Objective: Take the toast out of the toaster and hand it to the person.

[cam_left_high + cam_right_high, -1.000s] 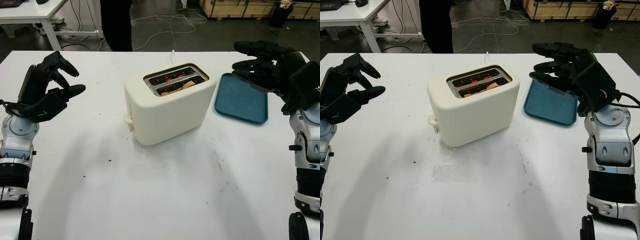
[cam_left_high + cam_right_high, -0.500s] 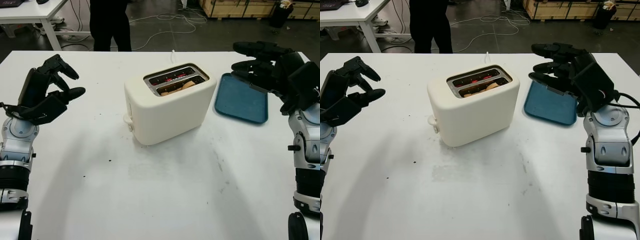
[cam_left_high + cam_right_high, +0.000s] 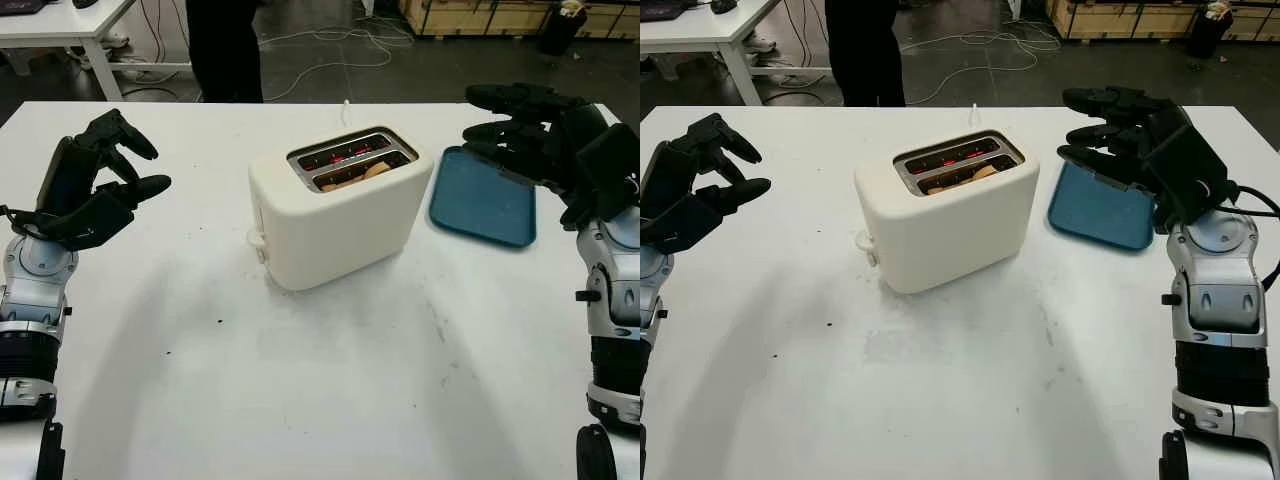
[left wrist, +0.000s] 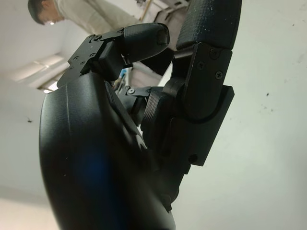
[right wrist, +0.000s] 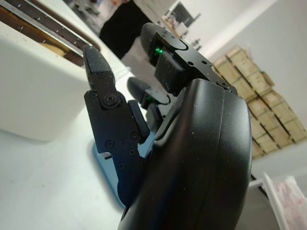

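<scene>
A cream two-slot toaster (image 3: 340, 205) stands in the middle of the white table (image 3: 320, 400). A slice of toast (image 3: 366, 172) sits low in its nearer slot, and the far slot glows red inside. My left hand (image 3: 150, 160) hovers nearly closed over the table's left side, well apart from the toaster. My right hand (image 3: 472, 125) is raised open to the toaster's right, above the blue tray (image 3: 485, 205), fingers pointing toward the toaster. In the right wrist view the toaster (image 5: 33, 86) lies just beyond my fingers (image 5: 103, 110). A person (image 3: 225, 50) in dark trousers stands at the table's far edge.
Cables run over the dark floor behind the table. A second white table (image 3: 60, 25) stands at the far left, and wooden crates (image 3: 500, 15) at the far right. Small dark specks dot the tabletop in front of the toaster.
The person at the far edge has shifted a little sideways. Both hands have stayed almost where they were, and the toast is still down in its slot.
</scene>
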Available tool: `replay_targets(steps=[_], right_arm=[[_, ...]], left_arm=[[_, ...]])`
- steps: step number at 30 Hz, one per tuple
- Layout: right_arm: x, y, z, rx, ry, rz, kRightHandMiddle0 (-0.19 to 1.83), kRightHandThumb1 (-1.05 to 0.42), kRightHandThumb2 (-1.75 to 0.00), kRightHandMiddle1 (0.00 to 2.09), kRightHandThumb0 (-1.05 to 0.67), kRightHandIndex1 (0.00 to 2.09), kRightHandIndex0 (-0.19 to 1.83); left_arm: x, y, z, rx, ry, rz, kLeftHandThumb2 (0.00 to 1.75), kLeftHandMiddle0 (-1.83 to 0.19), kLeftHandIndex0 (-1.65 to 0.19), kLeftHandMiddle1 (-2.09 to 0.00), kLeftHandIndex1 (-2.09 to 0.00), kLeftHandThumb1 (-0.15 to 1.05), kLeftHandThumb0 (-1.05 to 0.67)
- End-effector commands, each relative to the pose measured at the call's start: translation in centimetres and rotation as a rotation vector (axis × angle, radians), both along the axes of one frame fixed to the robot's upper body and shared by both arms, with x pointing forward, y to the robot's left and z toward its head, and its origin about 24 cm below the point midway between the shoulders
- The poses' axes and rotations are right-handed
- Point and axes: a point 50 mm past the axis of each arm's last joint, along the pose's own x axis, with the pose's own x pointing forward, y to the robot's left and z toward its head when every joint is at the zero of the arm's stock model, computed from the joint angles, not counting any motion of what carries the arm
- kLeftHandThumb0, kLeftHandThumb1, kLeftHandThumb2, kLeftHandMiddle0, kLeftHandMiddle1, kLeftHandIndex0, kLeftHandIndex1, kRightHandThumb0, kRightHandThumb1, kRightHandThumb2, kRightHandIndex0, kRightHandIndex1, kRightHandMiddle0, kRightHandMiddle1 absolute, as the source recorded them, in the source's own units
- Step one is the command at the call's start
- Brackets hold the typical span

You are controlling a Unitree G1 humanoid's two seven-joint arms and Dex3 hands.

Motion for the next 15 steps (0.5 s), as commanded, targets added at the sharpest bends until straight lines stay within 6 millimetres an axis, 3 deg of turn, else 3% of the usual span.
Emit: replay_targets(steps=[1,15], right_arm=[[-0.07,-0.29,0.14,-0.01,-0.019,-0.004,0.79,-0.78,0.0,0.01,-0.35,0.71,0.53],[-0.24,-0.09,0.22,-0.001,-0.011,-0.017,0.77,-0.78,0.0,0.0,-0.34,0.68,0.53]], left_arm=[[0.09,-0.19,0.2,-0.006,-0.014,-0.005,0.19,-0.59,-0.41,-1.61,-1.57,0.92,-1.05],[0.05,-0.13,0.23,0.003,-0.021,-0.001,0.2,-0.57,-0.38,-1.63,-1.6,0.92,-1.05]])
